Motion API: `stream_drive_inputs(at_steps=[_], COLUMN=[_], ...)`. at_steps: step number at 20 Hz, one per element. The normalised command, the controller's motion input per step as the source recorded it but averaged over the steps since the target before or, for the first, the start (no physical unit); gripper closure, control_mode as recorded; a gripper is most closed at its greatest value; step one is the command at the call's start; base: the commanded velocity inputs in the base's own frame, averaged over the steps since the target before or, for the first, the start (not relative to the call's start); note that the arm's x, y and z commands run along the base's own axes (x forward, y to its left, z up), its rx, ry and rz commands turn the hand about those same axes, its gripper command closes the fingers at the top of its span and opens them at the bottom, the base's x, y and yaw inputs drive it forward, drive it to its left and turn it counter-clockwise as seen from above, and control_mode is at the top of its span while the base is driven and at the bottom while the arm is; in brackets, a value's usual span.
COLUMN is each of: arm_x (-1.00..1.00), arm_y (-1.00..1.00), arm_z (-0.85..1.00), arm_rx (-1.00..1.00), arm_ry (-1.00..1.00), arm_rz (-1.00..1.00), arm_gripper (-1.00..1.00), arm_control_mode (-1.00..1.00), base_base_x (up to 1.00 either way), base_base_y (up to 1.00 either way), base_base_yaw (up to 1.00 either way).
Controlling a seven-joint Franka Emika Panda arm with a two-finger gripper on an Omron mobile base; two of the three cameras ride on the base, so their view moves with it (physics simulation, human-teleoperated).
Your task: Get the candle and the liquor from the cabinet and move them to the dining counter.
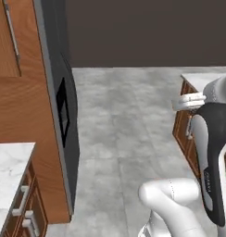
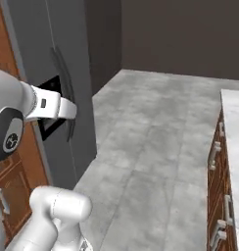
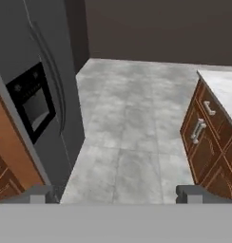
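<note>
The fridge [image 3: 51,95] looked smooth, matt dark grey metal. Floor tiles [image 1: 133,120] were dull mottled grey stone. Drawer fronts [image 3: 206,137] showed warm grained wood under veined white marble [image 2: 236,127].

- Arm [image 1: 211,152] folded up close over the base; the dark-banded link stands near vertical at right of the left base view.
- Wrist joint [image 2: 11,122] sits at left in the right base view, white hand reaching right from it.
- Hand [image 3: 116,193]: fingertips [image 3: 36,193] spread wide apart, nothing between them.
</note>
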Motion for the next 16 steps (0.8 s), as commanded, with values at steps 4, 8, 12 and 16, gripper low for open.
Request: stream_drive_inputs(at_steps=[4, 8, 12, 16], arm_x=[0.0, 0.0, 0.0, 0.0], arm_y=[0.0, 0.0, 0.0, 0.0], arm_z=[0.0, 0.0, 0.0, 0.0], arm_rx=[0.0, 0.0, 0.0, 0.0], arm_ry=[0.0, 0.0, 0.0, 0.0], arm_rz=[0.0, 0.0, 0.0, 0.0], arm_gripper=[-1.0, -1.0, -1.0, -1.0], arm_control_mode=[1.0, 1.0, 1.0, 1.0], base_base_x=[0.0, 0.0, 0.0, 0.11], base_base_y=[0.34, 0.43, 0.13, -0.45], base_base_yaw=[0.81, 0.87, 0.84, 0.62])
